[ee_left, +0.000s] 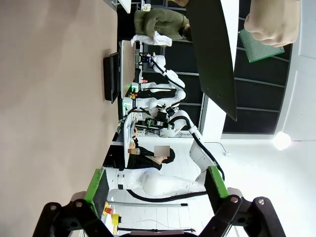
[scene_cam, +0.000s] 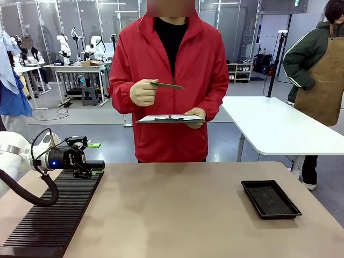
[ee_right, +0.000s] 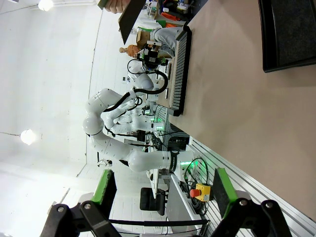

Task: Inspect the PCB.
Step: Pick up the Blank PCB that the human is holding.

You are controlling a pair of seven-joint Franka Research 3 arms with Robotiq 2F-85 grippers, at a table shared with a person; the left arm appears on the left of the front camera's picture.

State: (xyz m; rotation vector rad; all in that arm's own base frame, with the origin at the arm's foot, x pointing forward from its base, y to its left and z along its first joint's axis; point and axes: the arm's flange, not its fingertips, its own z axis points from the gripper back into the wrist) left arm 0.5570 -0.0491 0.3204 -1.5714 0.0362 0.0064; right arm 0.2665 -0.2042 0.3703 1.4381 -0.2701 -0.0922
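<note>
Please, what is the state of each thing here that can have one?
PCB, held up edge-on in a person's hand.
Clipboard, held level in the other hand.
Black tray, flat on the table.
Left pincer, open, holding nothing.
Right pincer, open, holding nothing.

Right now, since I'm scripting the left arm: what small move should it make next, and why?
Probably hold the left gripper open over the slotted rack and wait: the person's hand holds the PCB up above the clipboard, beyond the table's far edge, not offered toward the robot.
</note>
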